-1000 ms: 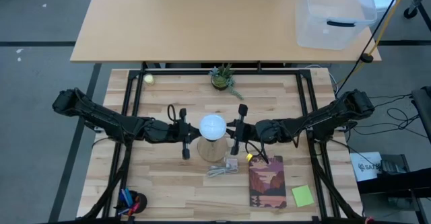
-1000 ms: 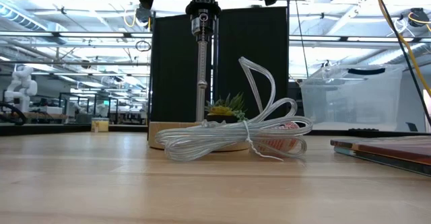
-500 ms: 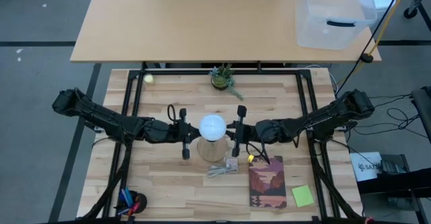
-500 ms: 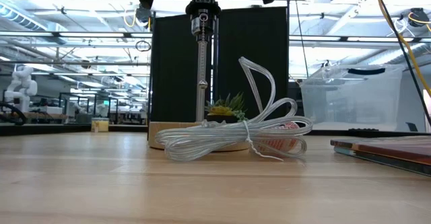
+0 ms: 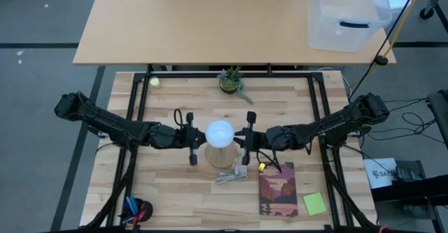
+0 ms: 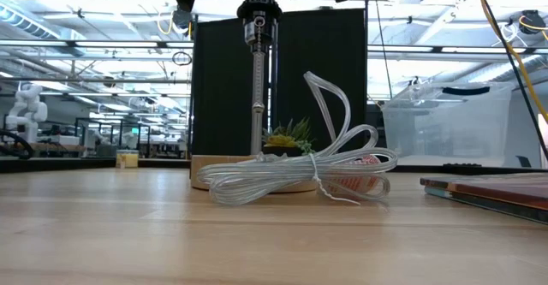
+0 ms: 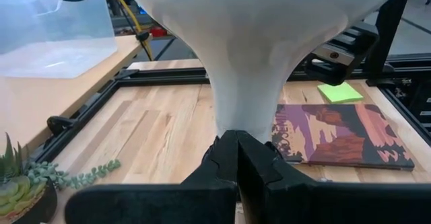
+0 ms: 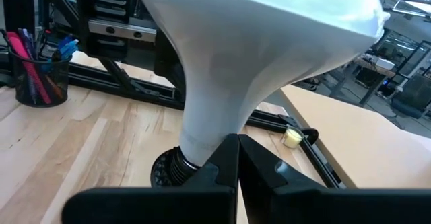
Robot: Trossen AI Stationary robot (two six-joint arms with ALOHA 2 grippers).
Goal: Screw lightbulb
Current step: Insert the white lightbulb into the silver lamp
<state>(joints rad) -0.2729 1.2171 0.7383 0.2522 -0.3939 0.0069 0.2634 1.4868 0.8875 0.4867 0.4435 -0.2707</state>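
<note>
Overhead, I saw the lightbulb (image 5: 220, 132) upright at table centre, over its wooden base (image 5: 222, 156), left gripper (image 5: 192, 141) and right gripper (image 5: 246, 140) beside it. Wrist views showed both clenched, grasping nothing; the neck (image 8: 209, 126) met the black socket (image 8: 167, 169). Tightening, I judged, remained.

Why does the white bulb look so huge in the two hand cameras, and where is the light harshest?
Both wrist views sit so close that the frosted white lightbulb fills the frame and runs off its edge. In the low view, bright ceiling lights glare behind, leaving the coiled clear cable backlit.
</note>
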